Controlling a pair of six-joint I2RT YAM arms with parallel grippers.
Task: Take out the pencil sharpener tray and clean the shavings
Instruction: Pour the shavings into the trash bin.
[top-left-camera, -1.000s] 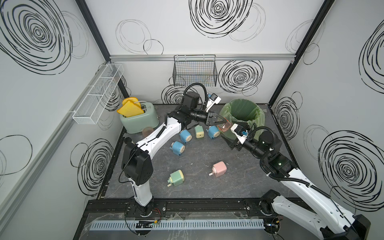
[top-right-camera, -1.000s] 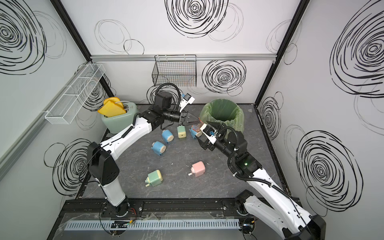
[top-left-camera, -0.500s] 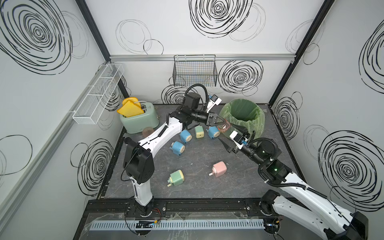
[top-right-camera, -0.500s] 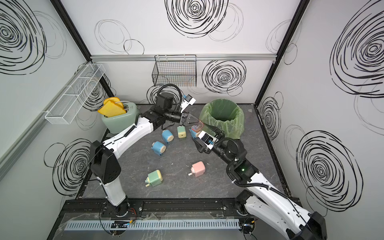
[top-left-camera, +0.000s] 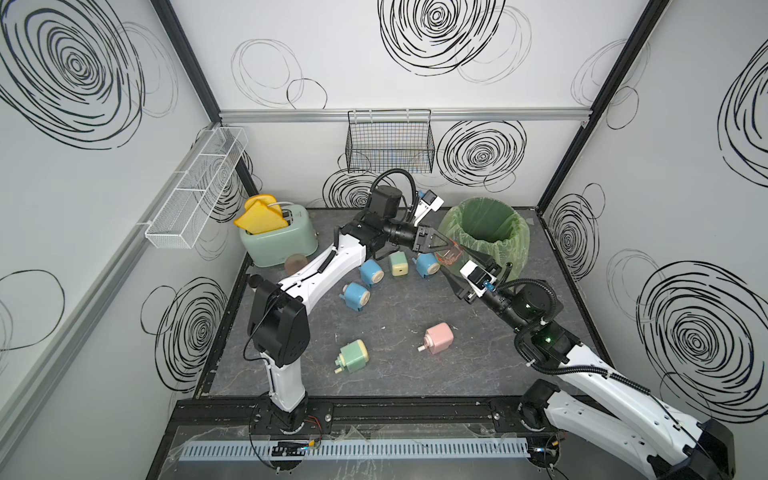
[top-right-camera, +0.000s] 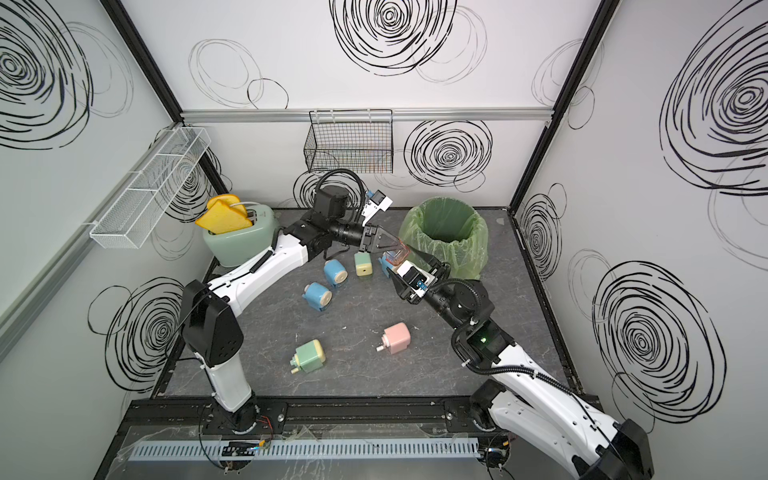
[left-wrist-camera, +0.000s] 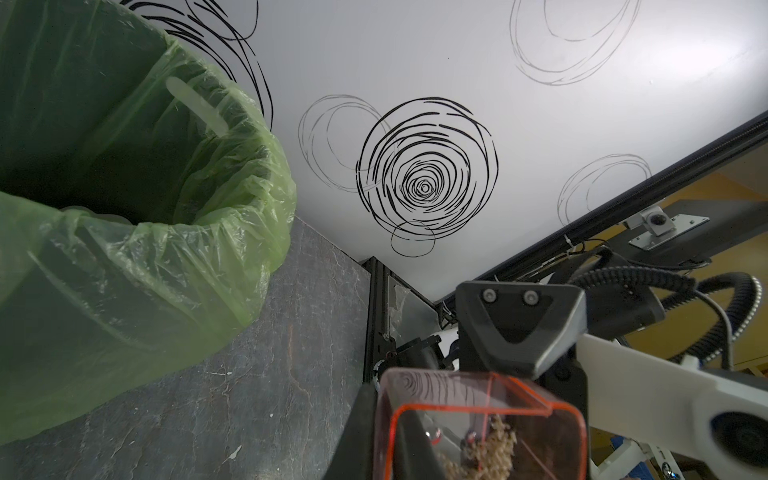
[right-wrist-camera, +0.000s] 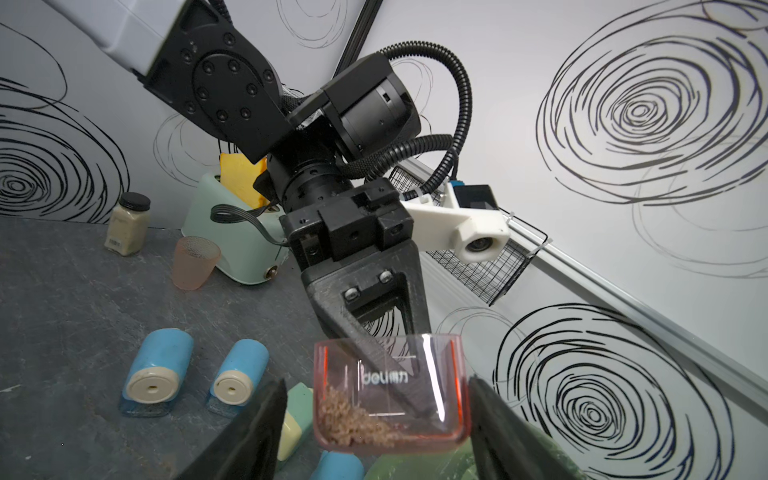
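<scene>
A clear pink tray (top-left-camera: 451, 254) (top-right-camera: 395, 254) with brown shavings in one corner hangs in the air beside the green-lined bin (top-left-camera: 519, 245) (top-right-camera: 473, 249). My left gripper (top-left-camera: 442, 246) (left-wrist-camera: 382, 436) is shut on one wall of the tray (left-wrist-camera: 478, 415), with one finger inside it. My right gripper (top-left-camera: 463, 266) (right-wrist-camera: 376, 386) is open, a finger on each side of the tray (right-wrist-camera: 390, 399), with a gap at both sides. Several pencil sharpeners lie on the table, among them a blue one (top-left-camera: 372, 272), a pink one (top-left-camera: 436, 337) and a green one (top-left-camera: 353, 355).
A mint toaster (top-left-camera: 278, 241) with yellow toast and a pink cup (top-left-camera: 296, 262) stand at the back left, with a small jar (right-wrist-camera: 126, 224) near them. A black wire basket (top-left-camera: 390, 145) hangs on the back wall. A white wire shelf (top-left-camera: 195, 199) is on the left wall.
My right arm has stayed at the tray, and its jaws have narrowed around it. The left arm has held the tray still.
</scene>
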